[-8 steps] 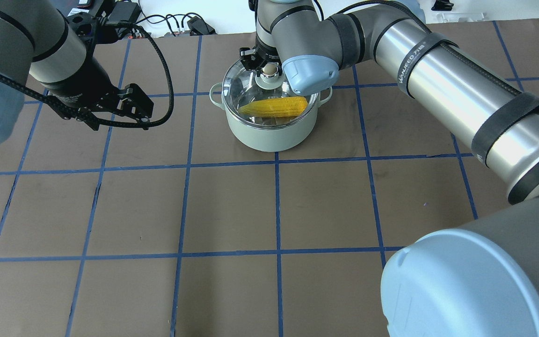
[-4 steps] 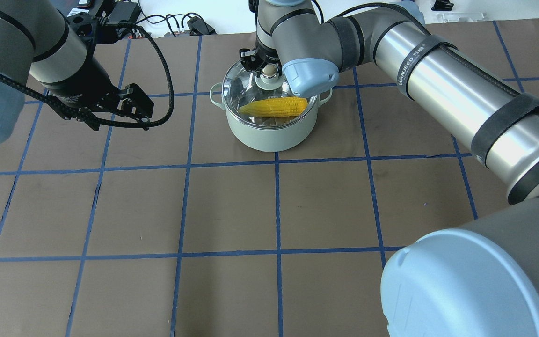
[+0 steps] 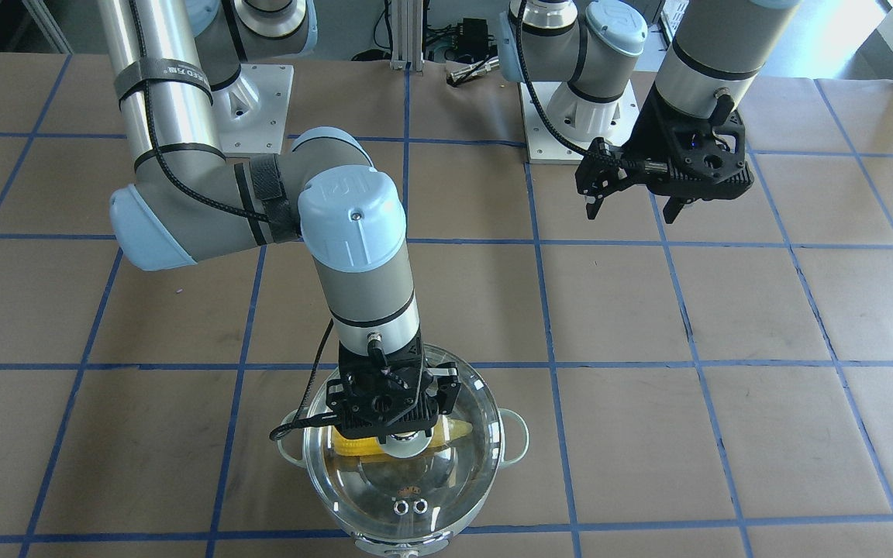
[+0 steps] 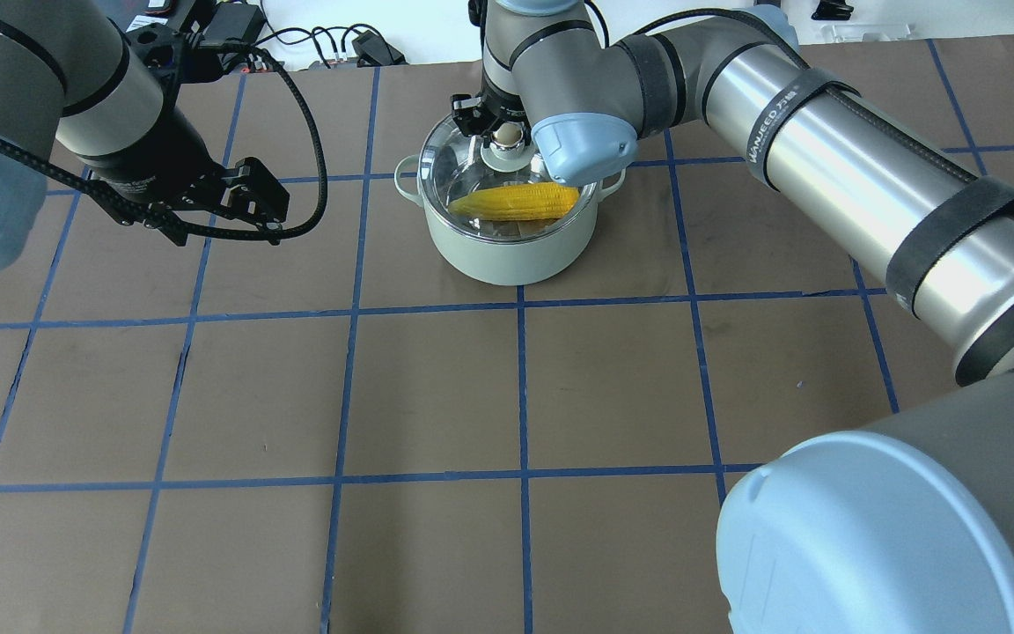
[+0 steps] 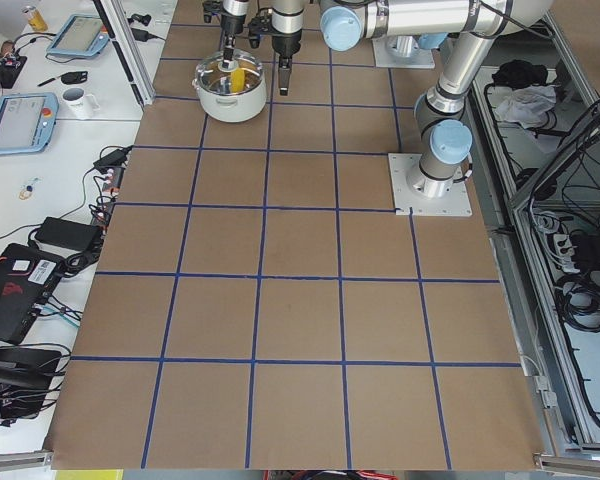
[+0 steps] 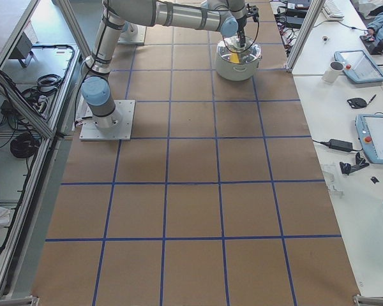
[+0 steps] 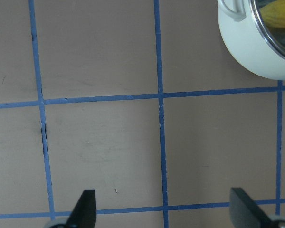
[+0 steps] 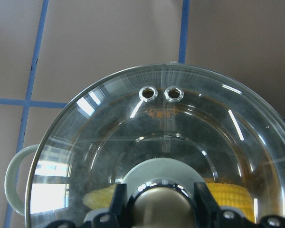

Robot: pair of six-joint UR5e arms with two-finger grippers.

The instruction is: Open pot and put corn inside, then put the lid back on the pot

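Note:
The pale mint-green pot (image 4: 507, 255) stands at the far middle of the table. The clear glass lid (image 4: 454, 172) sits on it, level on the rim. The yellow corn (image 4: 516, 202) lies inside, seen through the glass. My right gripper (image 4: 508, 132) is above the lid, its fingers closed on either side of the beige knob. The right wrist view shows the lid (image 8: 161, 123), the corn (image 8: 228, 199) and the gripper (image 8: 164, 209) around the knob. My left gripper (image 4: 271, 211) is open and empty, above the table to the pot's left. The pot (image 7: 256, 47) shows in its wrist view.
The table is brown paper with a blue tape grid (image 4: 520, 387). Cables and small devices (image 4: 340, 44) lie beyond the far edge. In the front-facing view the right gripper (image 3: 404, 442) hides part of the corn (image 3: 353, 446) under the lid (image 3: 415, 496).

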